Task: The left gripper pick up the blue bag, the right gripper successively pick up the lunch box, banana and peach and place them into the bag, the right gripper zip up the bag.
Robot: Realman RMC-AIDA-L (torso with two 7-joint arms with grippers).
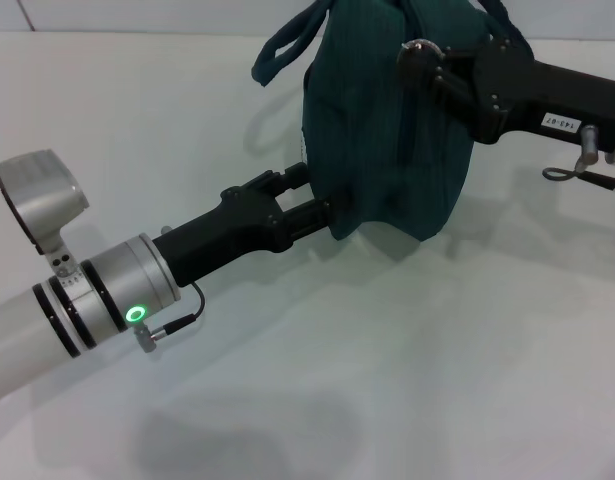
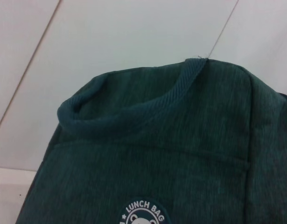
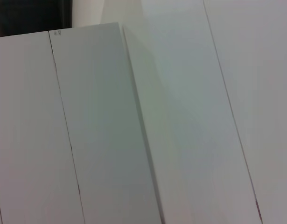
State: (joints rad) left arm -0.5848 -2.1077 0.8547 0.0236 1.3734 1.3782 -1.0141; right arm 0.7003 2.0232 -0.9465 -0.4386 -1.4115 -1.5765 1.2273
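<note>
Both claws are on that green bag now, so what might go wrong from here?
The left gripper is still open around the lower side of the blue bag, so the fabric may slip free. The right gripper is at the top by the metal ring pull; a pull there could tip the bag or snag the loose handle.

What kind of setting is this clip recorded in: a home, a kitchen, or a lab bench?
Most likely a lab or test bench, not a home. The blue bag sits on a plain white table with white panel walls behind, and only the left gripper and right gripper are working at it.
</note>
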